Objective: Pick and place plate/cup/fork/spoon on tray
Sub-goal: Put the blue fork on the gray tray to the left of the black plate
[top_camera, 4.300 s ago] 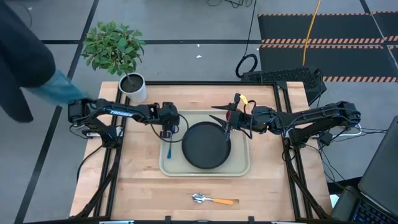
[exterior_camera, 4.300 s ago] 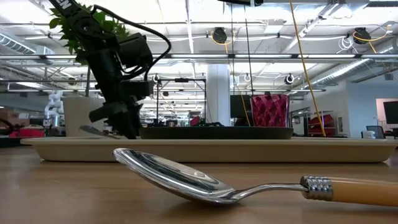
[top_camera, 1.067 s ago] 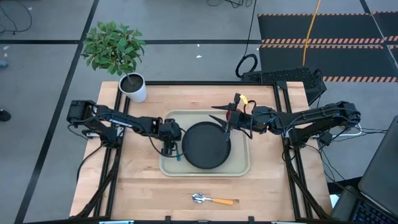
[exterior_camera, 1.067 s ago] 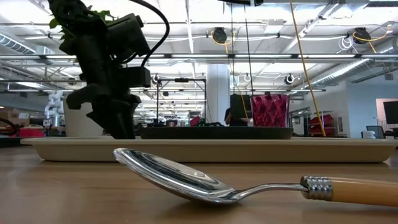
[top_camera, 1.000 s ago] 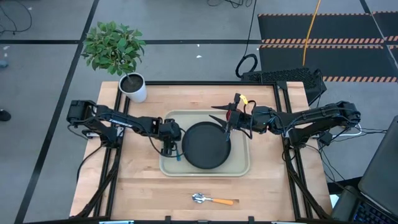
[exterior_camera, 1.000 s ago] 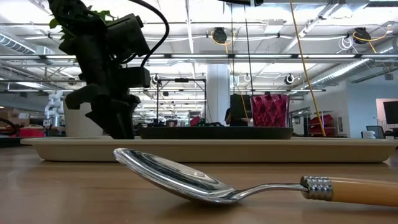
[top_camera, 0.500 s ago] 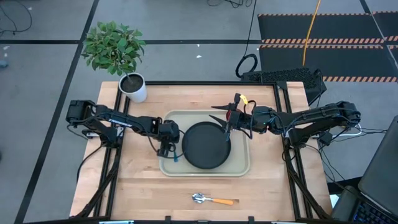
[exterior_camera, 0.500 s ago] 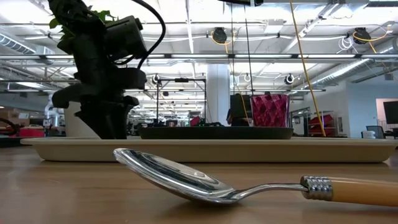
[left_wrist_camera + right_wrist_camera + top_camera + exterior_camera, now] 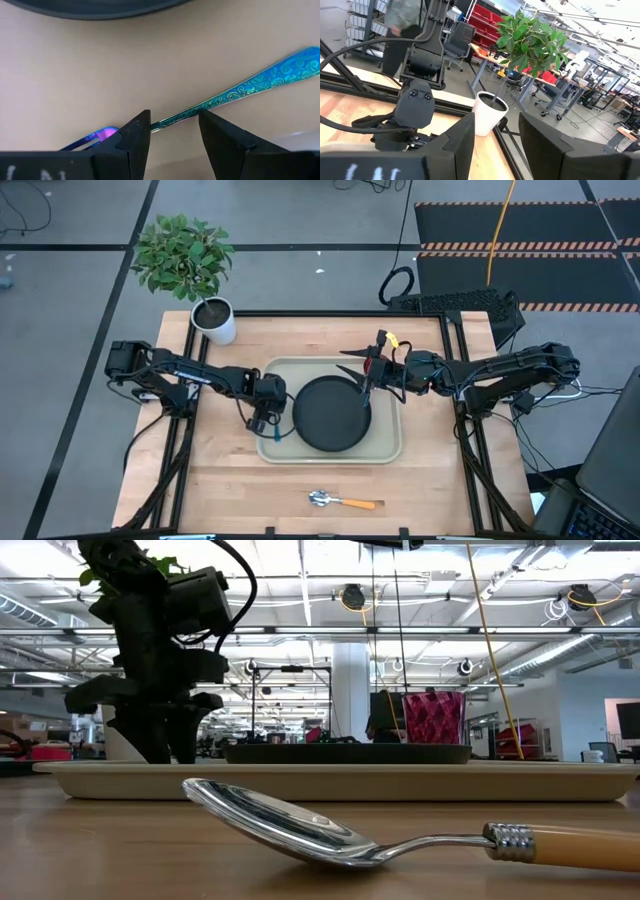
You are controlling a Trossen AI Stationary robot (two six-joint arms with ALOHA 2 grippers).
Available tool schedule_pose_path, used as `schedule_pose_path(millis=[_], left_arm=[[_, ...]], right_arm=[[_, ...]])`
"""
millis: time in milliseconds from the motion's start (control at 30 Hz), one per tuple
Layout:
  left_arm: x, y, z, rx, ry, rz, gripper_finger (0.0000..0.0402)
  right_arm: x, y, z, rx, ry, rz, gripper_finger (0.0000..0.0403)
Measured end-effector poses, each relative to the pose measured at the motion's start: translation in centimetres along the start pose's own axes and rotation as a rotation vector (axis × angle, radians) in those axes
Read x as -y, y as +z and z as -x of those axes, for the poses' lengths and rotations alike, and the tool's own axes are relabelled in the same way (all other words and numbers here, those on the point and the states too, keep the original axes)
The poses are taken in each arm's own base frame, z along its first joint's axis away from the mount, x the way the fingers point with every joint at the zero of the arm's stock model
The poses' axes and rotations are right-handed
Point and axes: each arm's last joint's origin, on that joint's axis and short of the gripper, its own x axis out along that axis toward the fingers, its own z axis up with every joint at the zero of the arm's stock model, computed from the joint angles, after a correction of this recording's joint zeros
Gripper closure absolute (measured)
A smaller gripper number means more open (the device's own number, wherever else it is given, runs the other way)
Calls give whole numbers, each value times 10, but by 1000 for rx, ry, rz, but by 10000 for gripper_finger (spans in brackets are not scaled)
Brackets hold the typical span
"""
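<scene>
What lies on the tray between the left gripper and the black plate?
Only the fork, its blue handle lying on the bare tray between the open fingers of the left gripper; the plate rim sits beyond. The left wrist view shows this.

Grey floor (image 9: 90, 300) with dark seams; hazard-striped black mats (image 9: 520, 225) far right. Ceiling strip lights (image 9: 300, 580); red shelving (image 9: 492, 22) beyond.

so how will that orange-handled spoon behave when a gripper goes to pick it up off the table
The spoon looks rigid, metal bowl and solid handle, so it shouldn't flex. It lies low on the wooden table, so getting fingers around it may be awkward. Its shiny curved bowl probably rocks or slips if pinched there; the handle seems safer.
</scene>
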Motion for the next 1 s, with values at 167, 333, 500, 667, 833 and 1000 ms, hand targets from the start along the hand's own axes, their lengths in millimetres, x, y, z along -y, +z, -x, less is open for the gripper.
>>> schedule_pose_path(millis=[167,333,500,667,833,1000], left_arm=[[0,0,0,-1,-8,-58,229],[0,-1,-1,-2,-9,-75,229],[0,-1,-1,-1,-11,-127,229],[0,1,0,-1,-8,-154,229],[-3,10,12,-52,-18,-113,229],[-7,23,28,-54,-10,-69,229]], right_arm=[[0,0,0,0,0,0,255],[0,0,0,0,0,0,255],[0,0,0,0,0,0,255],[0,0,0,0,0,0,255],[0,0,0,0,0,0,255],[0,0,0,0,0,0,255]])
